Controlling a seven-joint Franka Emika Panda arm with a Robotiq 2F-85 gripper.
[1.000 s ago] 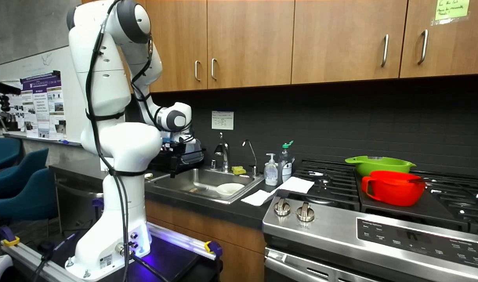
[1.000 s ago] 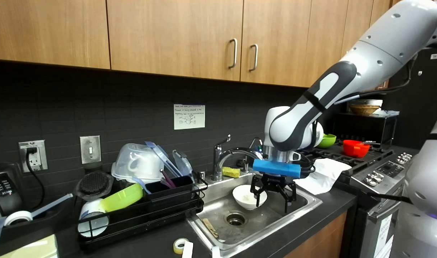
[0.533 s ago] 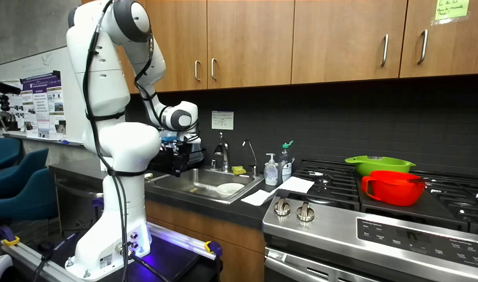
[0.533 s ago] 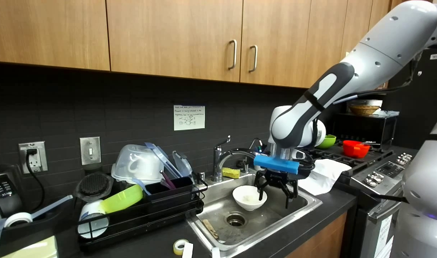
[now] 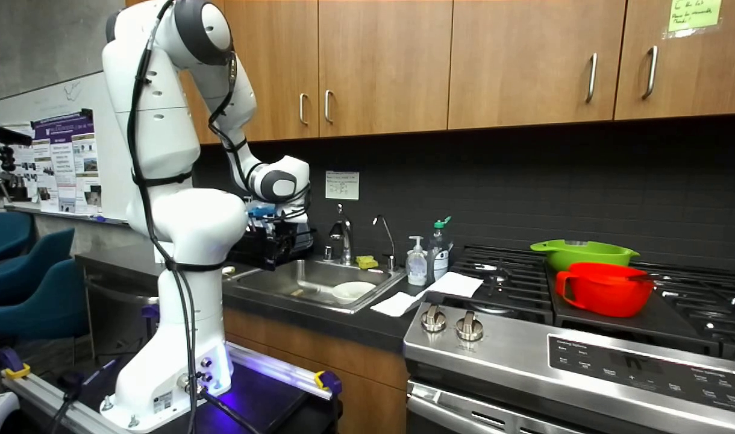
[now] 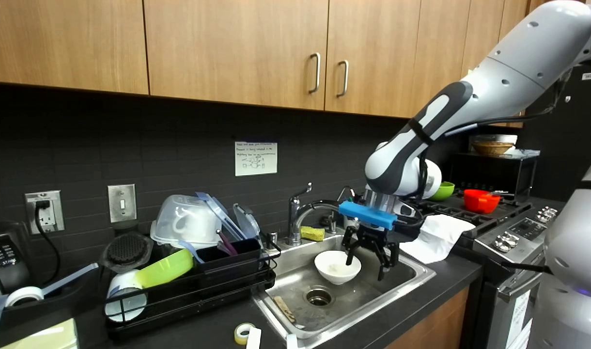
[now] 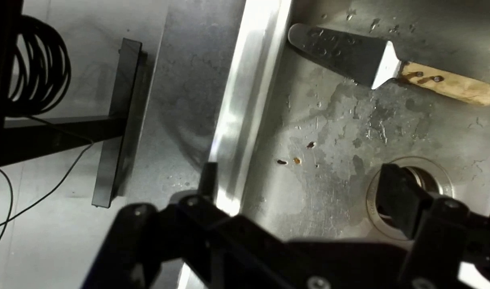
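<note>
Now, gripper point(image 6: 365, 269): spread wide above the sink point(image 6: 356, 296).
Sink rim point(image 7: 251, 92): overlapped by one finger point(image 7: 208, 180) in the wrist view.
Cake server point(image 7: 385, 66): laid in the sink, tip near rim.
Wet steel point(image 7: 341, 120): exposed between server and drain point(image 6: 318, 296).

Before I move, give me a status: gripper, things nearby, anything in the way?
Gripper open, empty, partly over the sink. Wood-handled server and white bowl in it, neither touched. Possible snag: sink rim underneath.
</note>
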